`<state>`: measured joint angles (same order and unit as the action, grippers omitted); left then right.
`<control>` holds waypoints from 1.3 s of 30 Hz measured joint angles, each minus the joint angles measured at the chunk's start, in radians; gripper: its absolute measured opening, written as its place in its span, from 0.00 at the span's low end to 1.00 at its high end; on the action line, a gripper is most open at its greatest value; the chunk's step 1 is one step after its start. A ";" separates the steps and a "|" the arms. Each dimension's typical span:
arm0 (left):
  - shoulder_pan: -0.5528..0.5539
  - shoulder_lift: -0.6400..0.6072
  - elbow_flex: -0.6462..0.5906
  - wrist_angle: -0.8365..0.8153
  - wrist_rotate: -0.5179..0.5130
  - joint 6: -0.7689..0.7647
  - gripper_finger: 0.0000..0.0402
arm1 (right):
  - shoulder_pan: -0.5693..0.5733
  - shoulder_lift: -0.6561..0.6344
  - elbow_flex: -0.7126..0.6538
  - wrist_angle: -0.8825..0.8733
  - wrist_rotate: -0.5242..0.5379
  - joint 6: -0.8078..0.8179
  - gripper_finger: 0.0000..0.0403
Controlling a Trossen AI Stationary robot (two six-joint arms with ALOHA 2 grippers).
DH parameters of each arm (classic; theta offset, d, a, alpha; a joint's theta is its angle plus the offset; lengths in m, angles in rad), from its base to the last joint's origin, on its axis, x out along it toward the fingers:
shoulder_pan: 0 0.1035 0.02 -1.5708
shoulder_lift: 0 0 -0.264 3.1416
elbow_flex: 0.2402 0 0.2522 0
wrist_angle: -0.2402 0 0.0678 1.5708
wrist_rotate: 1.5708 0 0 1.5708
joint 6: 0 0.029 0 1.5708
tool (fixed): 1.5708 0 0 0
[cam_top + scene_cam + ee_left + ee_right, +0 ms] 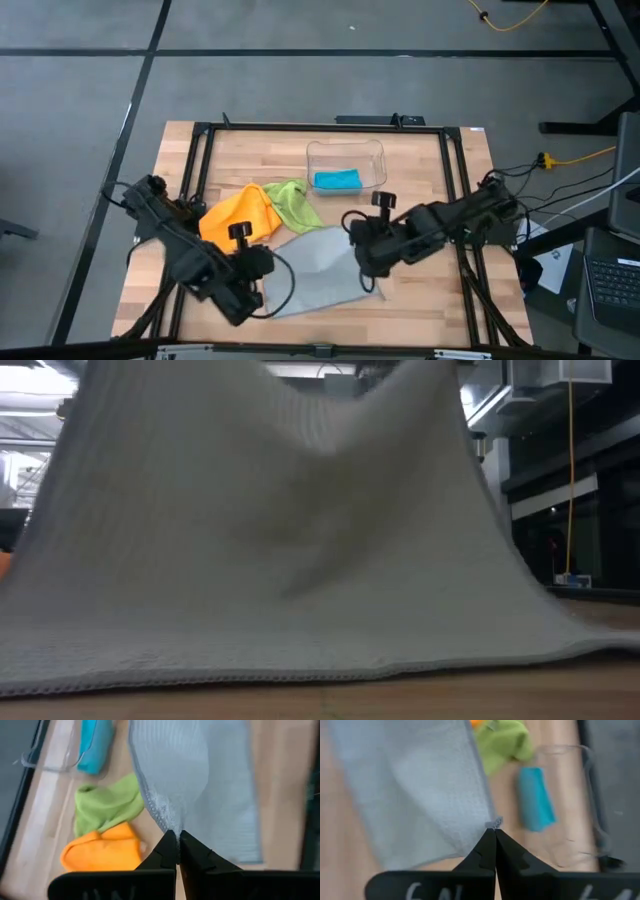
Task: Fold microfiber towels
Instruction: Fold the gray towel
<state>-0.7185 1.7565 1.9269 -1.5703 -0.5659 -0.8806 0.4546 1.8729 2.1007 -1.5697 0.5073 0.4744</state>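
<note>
The left gripper is pressed tight on one corner of the pale grey-blue towel, and the right gripper pinches another corner of the same cloth. In the high view the left gripper is at the towel's left side and the right gripper is at its right side, with the cloth between them. In the low view the towel hangs like a tent, and its bottom edge lies on the wooden table. Just past the left gripper lie the orange towel and the lime green towel, touching each other. Farther off, past both grippers, the teal blue towel lies folded inside the clear bin. Bare wood shows near the right gripper, out to the black frame that runs along the table's edges.
</note>
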 joint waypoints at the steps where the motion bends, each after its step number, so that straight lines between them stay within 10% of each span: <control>1: 0.012 0.000 -0.025 0.000 -0.001 0.000 0.00 | -0.012 0.000 -0.026 0.000 0.021 -0.005 0.00; 15: 0.148 -0.001 -0.357 -0.001 0.008 -0.003 0.00 | -0.180 0.000 -0.375 0.030 0.306 -0.012 0.00; 39: 0.052 -0.001 -0.381 0.057 0.168 -0.186 0.00 | -0.076 -0.004 -0.424 0.175 -0.170 -0.056 0.00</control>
<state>-0.6660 1.7554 1.5459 -1.5132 -0.3976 -1.0665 0.3791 1.8690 1.6764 -1.3950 0.3368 0.4181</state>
